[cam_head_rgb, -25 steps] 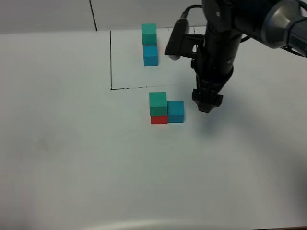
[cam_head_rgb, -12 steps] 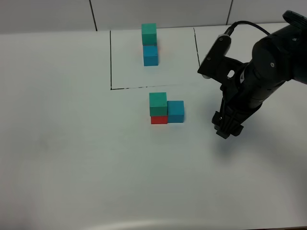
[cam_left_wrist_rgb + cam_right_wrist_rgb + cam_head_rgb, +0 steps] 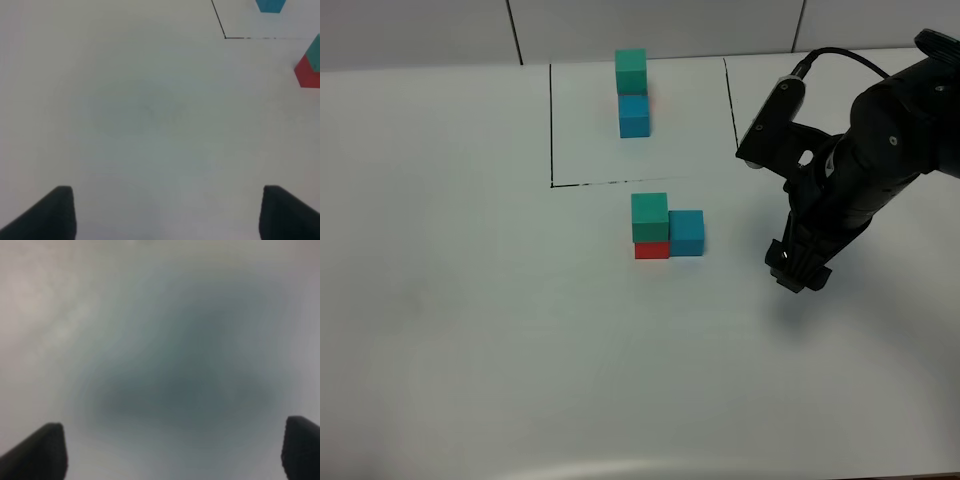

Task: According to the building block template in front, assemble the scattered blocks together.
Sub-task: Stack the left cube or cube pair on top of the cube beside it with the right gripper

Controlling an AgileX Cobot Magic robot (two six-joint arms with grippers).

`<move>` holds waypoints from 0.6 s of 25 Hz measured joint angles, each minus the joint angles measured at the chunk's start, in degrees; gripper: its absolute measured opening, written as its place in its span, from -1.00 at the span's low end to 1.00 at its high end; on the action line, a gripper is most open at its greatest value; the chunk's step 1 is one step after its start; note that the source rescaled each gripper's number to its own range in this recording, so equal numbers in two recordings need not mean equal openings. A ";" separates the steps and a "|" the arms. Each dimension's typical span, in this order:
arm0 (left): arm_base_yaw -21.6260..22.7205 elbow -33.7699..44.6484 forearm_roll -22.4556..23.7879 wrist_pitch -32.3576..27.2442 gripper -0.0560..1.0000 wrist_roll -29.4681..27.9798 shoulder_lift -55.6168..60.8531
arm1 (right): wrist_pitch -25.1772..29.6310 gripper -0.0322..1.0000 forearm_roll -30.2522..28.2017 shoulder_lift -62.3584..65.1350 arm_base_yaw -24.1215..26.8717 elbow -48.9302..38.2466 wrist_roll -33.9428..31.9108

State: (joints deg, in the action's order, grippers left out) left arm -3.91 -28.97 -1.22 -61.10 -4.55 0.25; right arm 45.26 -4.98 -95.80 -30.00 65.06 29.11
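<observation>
My right fingers [image 3: 797,270] spread wide, empty, right of scattered blocks [image 3: 650,216]; left fingers [image 3: 50,215] also open, empty.

Red block [image 3: 651,250] partly hidden by green block [image 3: 649,217], table [image 3: 160,340] blurred

The teal cube [image 3: 649,215] sits on the red cube [image 3: 652,250], blue cube [image 3: 686,232] touching alongside — template [image 3: 632,95] beyond.
</observation>
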 joint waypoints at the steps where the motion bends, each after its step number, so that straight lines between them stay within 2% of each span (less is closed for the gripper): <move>1: 0.00 0.00 0.00 0.00 0.42 0.00 0.00 | 0.34 0.63 -0.37 0.00 -0.17 0.84 1.11; 4: 0.00 0.00 0.00 0.00 0.42 0.00 0.00 | 1.66 0.77 -1.89 -0.91 -1.72 4.32 4.35; 6: 0.00 0.00 0.00 0.00 0.42 0.00 0.00 | 3.15 0.80 -2.76 -2.85 -3.07 7.77 6.16; 15: 0.00 0.00 0.00 0.00 0.42 0.00 0.00 | 15.75 0.81 -3.42 -17.89 -8.67 28.96 13.91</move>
State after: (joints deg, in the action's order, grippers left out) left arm -3.91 -28.97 -1.22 -61.10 -4.55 0.25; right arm 61.01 -8.40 -113.70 -38.67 94.02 43.03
